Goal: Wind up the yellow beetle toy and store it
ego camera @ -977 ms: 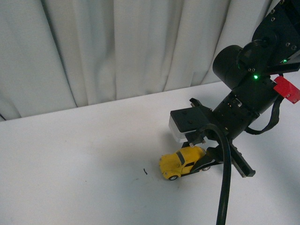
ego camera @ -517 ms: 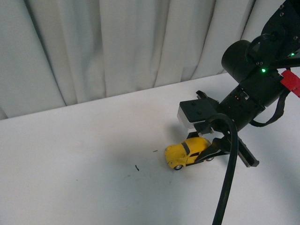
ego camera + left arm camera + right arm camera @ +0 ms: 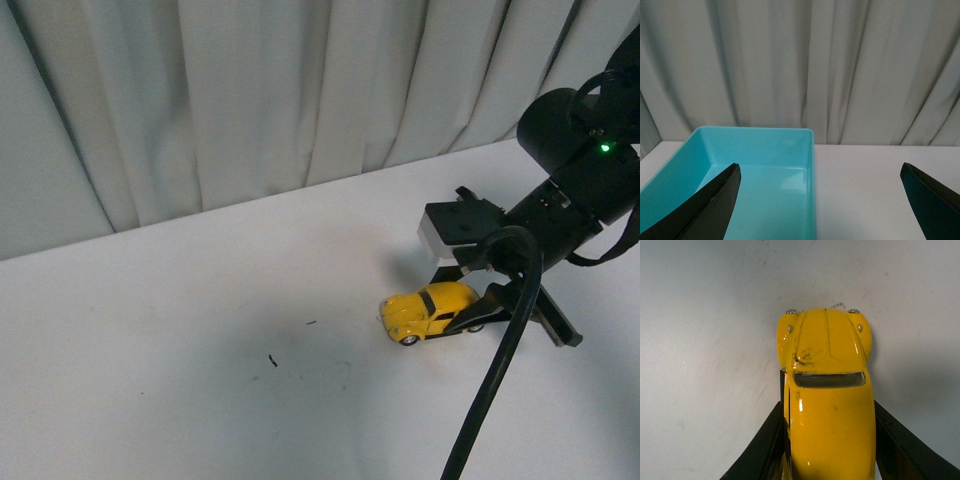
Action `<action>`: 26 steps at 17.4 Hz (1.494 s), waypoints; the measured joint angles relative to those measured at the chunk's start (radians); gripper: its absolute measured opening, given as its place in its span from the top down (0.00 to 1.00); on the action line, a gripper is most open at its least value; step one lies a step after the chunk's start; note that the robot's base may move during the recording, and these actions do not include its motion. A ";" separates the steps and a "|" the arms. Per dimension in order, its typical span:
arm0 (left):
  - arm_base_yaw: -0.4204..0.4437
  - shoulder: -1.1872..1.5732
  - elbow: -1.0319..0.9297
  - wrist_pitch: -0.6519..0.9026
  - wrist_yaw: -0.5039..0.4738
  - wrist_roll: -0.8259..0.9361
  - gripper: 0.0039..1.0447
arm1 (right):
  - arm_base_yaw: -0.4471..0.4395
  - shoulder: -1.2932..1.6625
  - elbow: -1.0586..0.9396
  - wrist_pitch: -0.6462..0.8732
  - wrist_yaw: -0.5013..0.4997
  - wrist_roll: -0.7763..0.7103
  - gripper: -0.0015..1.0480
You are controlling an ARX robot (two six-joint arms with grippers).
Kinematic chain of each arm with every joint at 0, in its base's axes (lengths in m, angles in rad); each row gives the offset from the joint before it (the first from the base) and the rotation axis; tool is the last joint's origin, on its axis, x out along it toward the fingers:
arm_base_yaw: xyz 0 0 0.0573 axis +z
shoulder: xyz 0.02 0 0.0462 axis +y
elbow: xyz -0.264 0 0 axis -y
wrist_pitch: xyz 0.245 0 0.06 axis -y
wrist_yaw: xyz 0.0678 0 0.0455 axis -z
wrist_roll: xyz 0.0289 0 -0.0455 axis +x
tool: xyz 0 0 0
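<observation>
While the yellow beetle toy (image 3: 432, 310) is clamped at its flanks by the right gripper (image 3: 463, 314), apparently wheels-down on the white table (image 3: 200, 330), winding is judged to be in hand; a pressed backward drag is called for next. The right arm is angled low; the left gripper (image 3: 819, 172) is held spread, facing the teal bin (image 3: 810, 137).

- The beetle toy (image 3: 432, 310) is sitting on the desk (image 3: 200, 400), between the fingers (image 3: 765, 445) of the right pincer (image 3: 465, 310).
- The bin (image 3: 760, 150) is lying ahead of the left pincer (image 3: 819, 172).
</observation>
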 joint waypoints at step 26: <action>0.000 0.000 0.000 0.000 0.000 0.000 0.06 | -0.038 0.011 0.023 -0.127 0.047 -0.088 0.07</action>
